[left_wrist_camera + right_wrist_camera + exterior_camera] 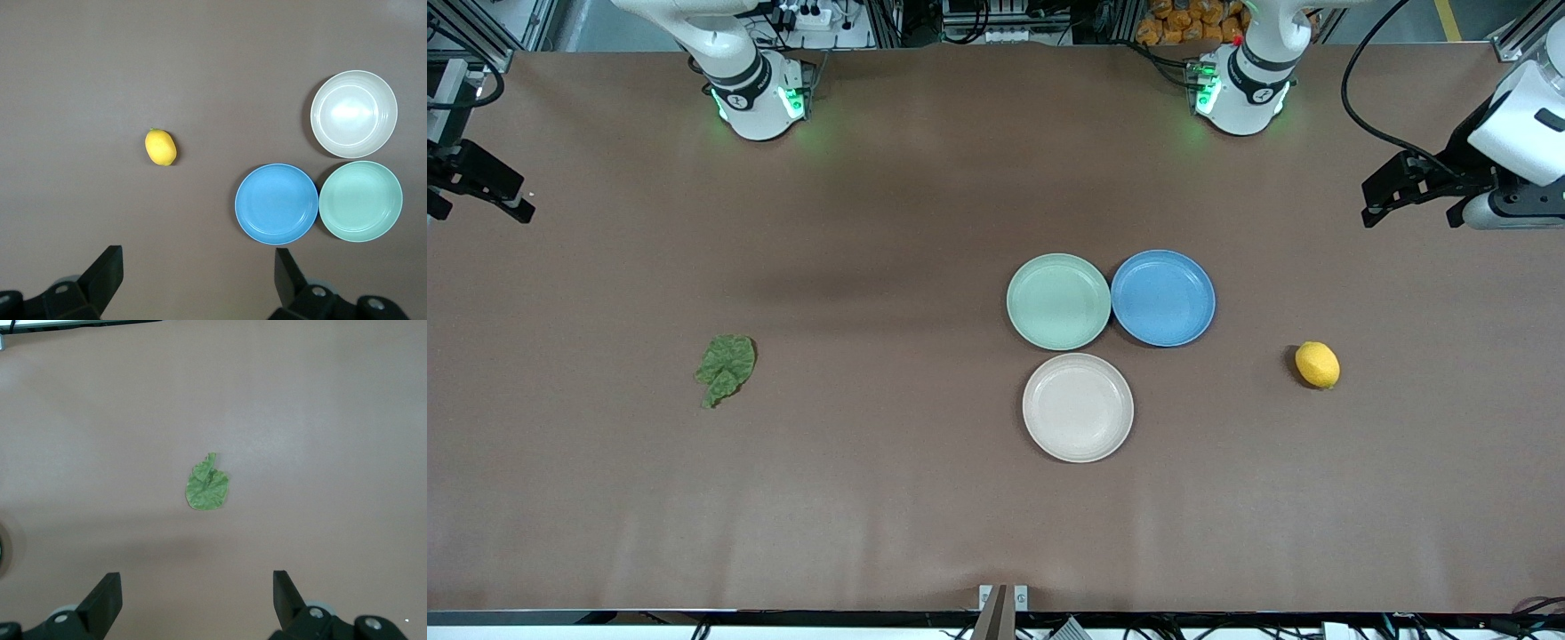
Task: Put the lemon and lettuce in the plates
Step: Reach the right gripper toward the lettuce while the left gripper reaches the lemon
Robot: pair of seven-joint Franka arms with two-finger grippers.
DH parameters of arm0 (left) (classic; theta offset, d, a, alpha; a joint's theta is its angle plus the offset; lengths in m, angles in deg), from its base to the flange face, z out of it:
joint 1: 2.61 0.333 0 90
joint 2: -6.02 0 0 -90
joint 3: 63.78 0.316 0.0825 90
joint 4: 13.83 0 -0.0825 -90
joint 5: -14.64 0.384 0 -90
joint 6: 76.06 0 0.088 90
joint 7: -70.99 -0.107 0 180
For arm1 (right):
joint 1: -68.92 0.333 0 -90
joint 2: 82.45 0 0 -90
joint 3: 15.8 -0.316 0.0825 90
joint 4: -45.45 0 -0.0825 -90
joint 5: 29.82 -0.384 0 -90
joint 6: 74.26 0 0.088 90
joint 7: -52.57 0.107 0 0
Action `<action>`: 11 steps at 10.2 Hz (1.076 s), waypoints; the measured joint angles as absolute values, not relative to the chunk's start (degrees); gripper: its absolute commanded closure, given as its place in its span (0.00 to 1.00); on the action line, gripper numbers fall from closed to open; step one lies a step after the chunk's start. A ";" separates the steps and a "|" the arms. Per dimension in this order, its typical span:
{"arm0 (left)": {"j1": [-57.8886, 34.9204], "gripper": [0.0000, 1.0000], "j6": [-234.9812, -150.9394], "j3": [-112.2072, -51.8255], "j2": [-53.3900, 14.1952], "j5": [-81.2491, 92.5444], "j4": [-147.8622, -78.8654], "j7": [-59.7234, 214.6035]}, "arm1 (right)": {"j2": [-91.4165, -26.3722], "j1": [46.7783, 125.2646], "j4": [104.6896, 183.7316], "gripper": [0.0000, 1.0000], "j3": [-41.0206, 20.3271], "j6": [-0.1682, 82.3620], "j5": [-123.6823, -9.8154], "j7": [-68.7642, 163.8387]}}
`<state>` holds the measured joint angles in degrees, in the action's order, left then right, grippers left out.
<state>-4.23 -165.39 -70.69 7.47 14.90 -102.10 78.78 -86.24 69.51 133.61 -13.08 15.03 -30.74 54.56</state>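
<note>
The yellow lemon [1317, 364] lies on the brown table toward the left arm's end; it also shows in the left wrist view [161, 147]. The dark-green lettuce [726, 367] lies toward the right arm's end and shows in the right wrist view [207, 485]. The mint green plate [1058, 301] and the beige plate [1078, 407] sit mid-table, both empty, the beige one nearer the front camera. My left gripper [1407, 212] [198, 267] is open and empty, high over the table's end past the lemon. My right gripper [479, 203] is open and empty, high over the opposite end [197, 590].
A blue plate [1163, 298], empty, touches the mint green plate on the side toward the left arm's end; it also shows in the left wrist view [277, 203]. Both arm bases stand along the table's farthest edge.
</note>
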 measured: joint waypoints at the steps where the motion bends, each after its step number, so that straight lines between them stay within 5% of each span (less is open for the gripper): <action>1: -4.22 0.00 -165.33 -70.68 7.47 14.90 -102.10 78.78 | -86.12 69.59 133.61 0.00 -13.08 15.23 -30.74 54.56; 11: -2.77 0.00 -165.00 -69.41 1.62 20.41 -102.48 78.69 | -81.89 70.70 133.69 0.00 -13.05 16.73 -30.74 54.56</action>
<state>-2.77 -165.00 -69.41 1.62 20.41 -102.48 78.69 -81.89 70.70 133.69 -13.05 16.73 -30.74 54.56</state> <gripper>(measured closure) 0.000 0.000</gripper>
